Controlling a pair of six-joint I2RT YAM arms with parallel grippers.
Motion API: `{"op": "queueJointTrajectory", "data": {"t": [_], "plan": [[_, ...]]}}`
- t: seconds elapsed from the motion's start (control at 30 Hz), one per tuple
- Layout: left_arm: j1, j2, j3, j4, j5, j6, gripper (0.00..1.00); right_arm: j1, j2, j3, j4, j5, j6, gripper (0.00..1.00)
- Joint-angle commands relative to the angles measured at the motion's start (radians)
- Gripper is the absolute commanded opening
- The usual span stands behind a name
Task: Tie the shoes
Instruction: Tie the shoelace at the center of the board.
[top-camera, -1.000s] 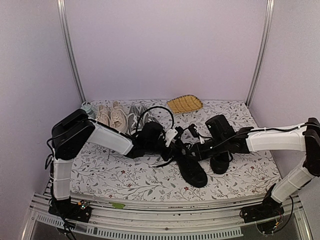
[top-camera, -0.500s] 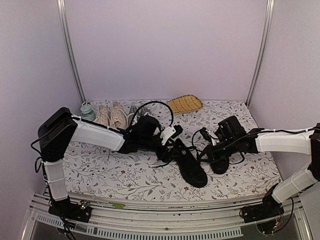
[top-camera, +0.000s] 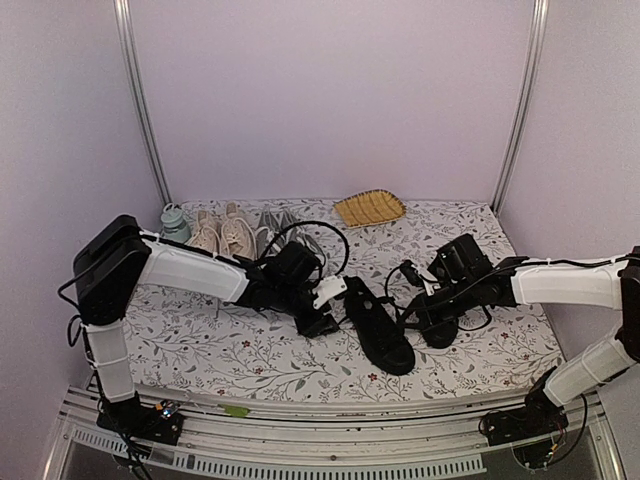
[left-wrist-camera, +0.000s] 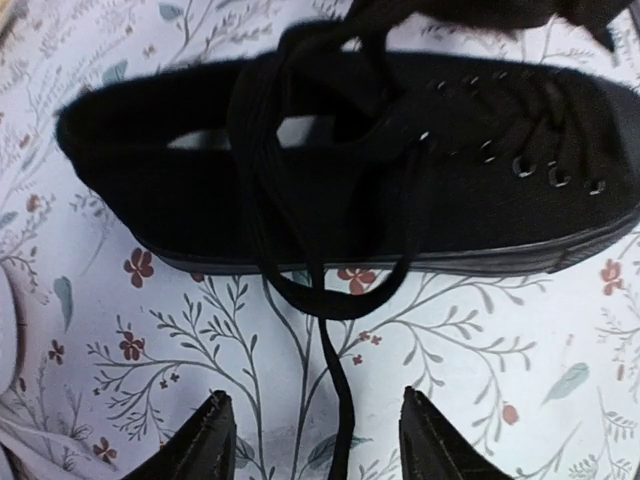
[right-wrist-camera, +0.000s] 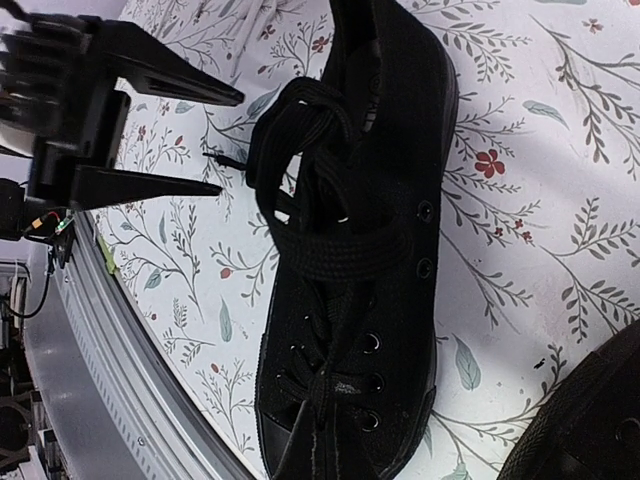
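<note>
Left end effector (top-camera: 318, 318) sits low over the floral-cloth counter (top-camera: 220, 350), jaws spread and gripping nothing. In the left wrist view its two dark fingertips (left-wrist-camera: 215, 440) stand apart with one loose black lace (left-wrist-camera: 335, 400) lying on the cloth between them, not pinched. The near black shoe (top-camera: 378, 335) lies just beyond those tips, side-on in that view (left-wrist-camera: 400, 180), sole edge toward the end effector; the lace makes a loop across the shoe's opening and drops over its side onto the cloth. From the right wrist view the same shoe (right-wrist-camera: 370, 300) runs toe-down toward the counter's front rail, with the left end effector (right-wrist-camera: 225, 142) just beside its heel end, prongs open. Right end effector (top-camera: 412, 296) is closed; it hovers near the near shoe's far side. Whether it pinches a lace cannot be told. The second black shoe (top-camera: 440, 325) lies under the right wrist, just beside the first. At the back: beige pair (top-camera: 222, 235), grey pair (top-camera: 275, 225), woven yellow tray (top-camera: 369, 208).
</note>
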Motion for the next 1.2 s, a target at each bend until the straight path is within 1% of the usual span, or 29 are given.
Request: {"op": "queueJointTrajectory", "data": {"t": [0.0, 0.1, 0.13, 0.17, 0.2, 0.23, 0.3, 0.33, 0.4, 0.53, 0.73, 0.83, 0.93, 1.03, 1.17], "plan": [[-0.02, 0.117, 0.075, -0.088, -0.072, 0.043, 0.59, -0.005, -0.023, 0.01, -0.015, 0.0, -0.02, 0.0], [-0.031, 0.164, 0.095, -0.096, -0.038, 0.02, 0.61, -0.018, -0.022, 0.001, -0.017, 0.005, -0.02, 0.0], [-0.035, 0.172, 0.091, -0.094, -0.044, 0.011, 0.61, -0.027, -0.022, -0.005, -0.02, 0.005, -0.018, 0.0], [-0.041, 0.18, 0.087, -0.095, -0.066, 0.003, 0.58, -0.036, -0.022, -0.009, -0.022, 0.006, -0.016, 0.0], [-0.045, 0.186, 0.087, -0.101, -0.09, -0.006, 0.51, -0.045, -0.023, -0.016, -0.025, 0.01, -0.014, 0.0], [-0.046, 0.19, 0.089, -0.115, -0.107, -0.014, 0.39, -0.054, -0.024, -0.019, -0.028, 0.015, -0.013, 0.0], [-0.047, 0.189, 0.096, -0.15, -0.125, -0.038, 0.09, -0.068, -0.029, -0.023, -0.032, 0.032, -0.013, 0.0], [-0.047, 0.184, 0.096, -0.166, -0.138, -0.047, 0.0, -0.077, -0.035, -0.024, -0.033, 0.042, -0.012, 0.0], [-0.045, 0.167, 0.085, -0.195, -0.187, -0.073, 0.0, -0.108, -0.045, -0.027, -0.038, 0.062, -0.009, 0.0], [-0.02, 0.11, 0.029, -0.237, -0.363, -0.148, 0.0, -0.196, -0.091, -0.05, -0.071, 0.099, -0.015, 0.0], [0.033, -0.051, -0.051, -0.27, -0.47, -0.269, 0.0, -0.384, -0.202, -0.106, -0.122, 0.138, -0.007, 0.0], [0.053, -0.12, -0.09, -0.295, -0.464, -0.344, 0.0, -0.458, -0.229, -0.132, -0.112, 0.149, 0.008, 0.0], [0.065, -0.195, -0.13, -0.32, -0.436, -0.414, 0.0, -0.537, -0.206, -0.131, -0.09, 0.095, 0.029, 0.0], [0.077, -0.251, -0.201, -0.282, -0.38, -0.451, 0.0, -0.625, -0.2, -0.164, -0.054, 0.057, 0.053, 0.0], [0.089, -0.257, -0.237, -0.239, -0.32, -0.483, 0.0, -0.709, -0.257, -0.21, -0.035, 0.042, 0.07, 0.0]]}}
